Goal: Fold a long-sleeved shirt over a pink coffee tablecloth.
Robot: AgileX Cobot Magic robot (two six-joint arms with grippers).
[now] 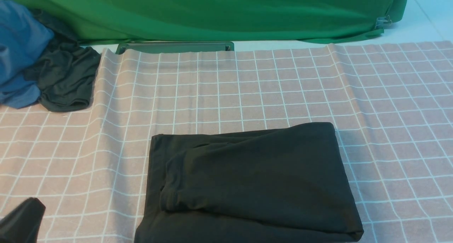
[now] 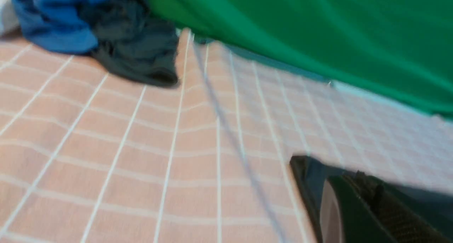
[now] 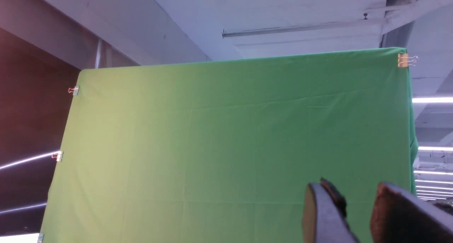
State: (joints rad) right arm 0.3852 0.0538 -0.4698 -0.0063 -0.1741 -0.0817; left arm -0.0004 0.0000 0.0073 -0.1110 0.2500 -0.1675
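The long-sleeved shirt [image 1: 254, 179] lies folded into a black rectangle on the pink coffee tablecloth [image 1: 247, 87], near the front edge at the middle. No print shows on it. My left gripper [image 1: 21, 220] sits low at the front left, well apart from the shirt. In the left wrist view the left gripper [image 2: 318, 172] is shut, with nothing in it, over the checked tablecloth [image 2: 141, 147]. The right gripper [image 3: 348, 190] does not show in the front view. It points up at the green backdrop, open, with nothing between its fingers.
A blue garment [image 1: 17, 51] and a smaller dark grey-green garment [image 1: 67, 80] are heaped at the back left. A bright green cloth [image 1: 212, 9] hangs along the back. A dark flat bar [image 1: 175, 47] lies at its foot.
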